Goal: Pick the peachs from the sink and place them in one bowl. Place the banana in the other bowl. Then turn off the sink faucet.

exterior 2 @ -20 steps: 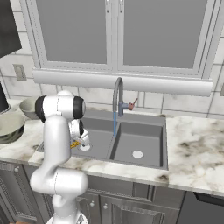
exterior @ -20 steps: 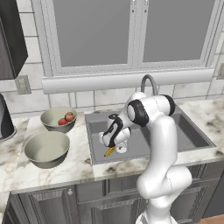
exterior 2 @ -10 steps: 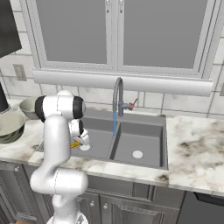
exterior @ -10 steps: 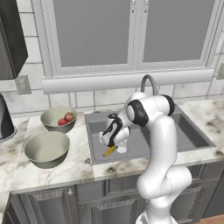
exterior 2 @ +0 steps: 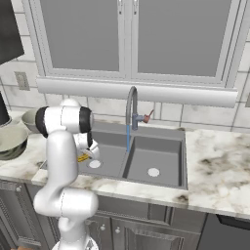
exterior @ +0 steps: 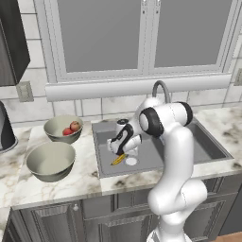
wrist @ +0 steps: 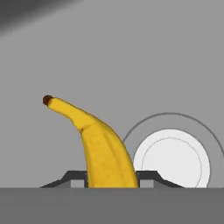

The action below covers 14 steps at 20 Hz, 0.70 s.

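With the small curved yellow banana (wrist: 103, 151) clamped between the dark two-finger gripper (wrist: 110, 177) low in the dark grey double-basin sink (exterior: 105, 163), beside its white drain (wrist: 171, 158), lift straight up past the rim, then carry it to the wider empty grey-beige bowl (exterior: 50, 161) at lower left

Even, bright rendered light with no glare; soft shadows sit inside the sink (exterior: 156, 156) and under the window sill (exterior 2: 136, 93). Base views are sharp but coarse, the hand view slightly soft, without edge distortion
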Tool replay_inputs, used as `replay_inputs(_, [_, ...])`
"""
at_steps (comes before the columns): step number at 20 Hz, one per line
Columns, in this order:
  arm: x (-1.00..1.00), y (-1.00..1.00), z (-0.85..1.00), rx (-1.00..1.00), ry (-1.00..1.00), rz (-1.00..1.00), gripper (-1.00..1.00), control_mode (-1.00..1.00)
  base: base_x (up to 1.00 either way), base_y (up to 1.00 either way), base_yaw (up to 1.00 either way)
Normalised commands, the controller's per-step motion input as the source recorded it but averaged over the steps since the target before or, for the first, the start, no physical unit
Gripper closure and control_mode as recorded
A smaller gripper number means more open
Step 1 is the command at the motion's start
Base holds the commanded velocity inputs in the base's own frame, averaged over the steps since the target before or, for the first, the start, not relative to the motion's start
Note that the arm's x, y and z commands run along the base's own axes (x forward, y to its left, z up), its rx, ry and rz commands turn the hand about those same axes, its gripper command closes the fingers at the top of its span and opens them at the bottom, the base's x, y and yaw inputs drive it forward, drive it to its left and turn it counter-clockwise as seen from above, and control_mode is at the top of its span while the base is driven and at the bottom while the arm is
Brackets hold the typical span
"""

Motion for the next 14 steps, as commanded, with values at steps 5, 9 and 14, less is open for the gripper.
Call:
replay_inputs(5, [-0.11,-0.25,0.75,0.00,-0.02,0.00,1.00,-1.00,0.00,0.00,0.00])
replay_inputs(9, [-0.13,-0.30,0.89,0.00,-0.03,0.00,1.00,-1.00,0.00,0.00,0.00])
replay_inputs(14, [-0.10,-0.12,0.93,0.00,-0.03,0.00,1.00,-1.00,0.00,0.00,0.00])
